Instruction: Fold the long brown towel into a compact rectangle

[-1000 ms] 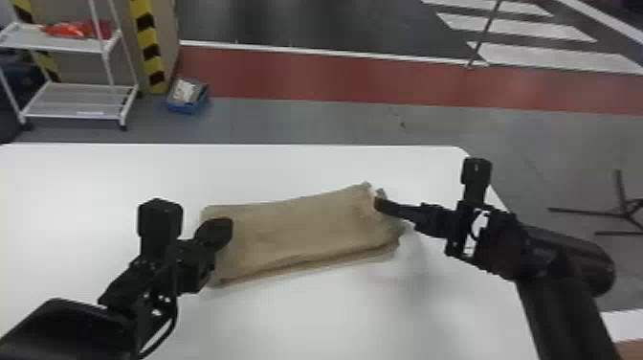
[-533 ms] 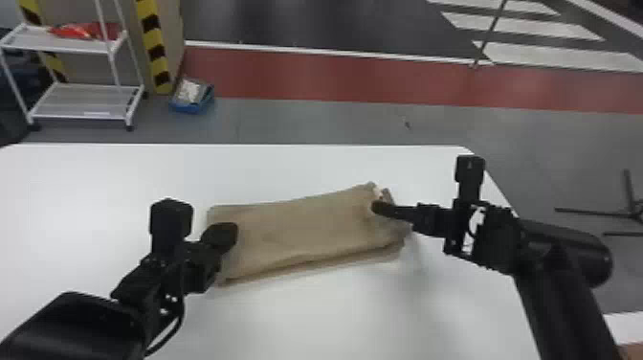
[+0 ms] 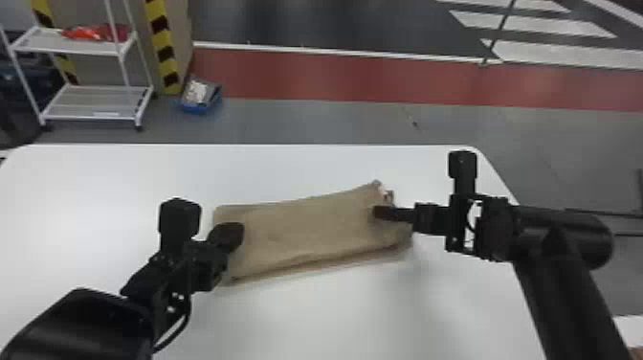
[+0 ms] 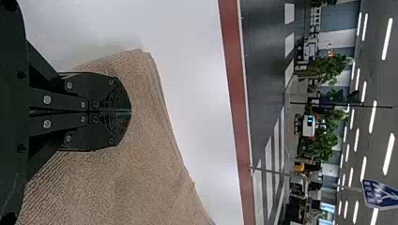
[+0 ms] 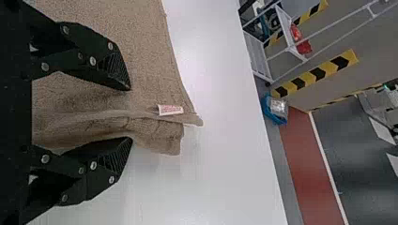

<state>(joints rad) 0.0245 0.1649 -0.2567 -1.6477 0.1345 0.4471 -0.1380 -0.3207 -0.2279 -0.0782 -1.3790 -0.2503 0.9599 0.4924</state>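
At the towel's right end in the head view is my right gripper (image 3: 380, 212); my left gripper (image 3: 234, 234) rests over the left end. The brown towel (image 3: 306, 227) lies on the white table as a layered, slightly slanted rectangle. In the left wrist view, my left gripper (image 4: 130, 111) has its fingers together on top of the towel (image 4: 141, 173) near a corner. The right wrist view has my right gripper (image 5: 130, 113) open, fingers either side of a raised fold at the edge of the towel (image 5: 108, 28), with a small white tag (image 5: 170, 109) beyond.
The white table (image 3: 335, 311) extends around the towel on all sides. Past its far edge stand a white shelf cart (image 3: 95, 115) and a blue bin (image 3: 200, 98) on the floor.
The right gripper has moved a little left over the towel's end and slightly nearer. The whole scene has shifted slightly rightward in the head view; the left gripper keeps its place on the towel.
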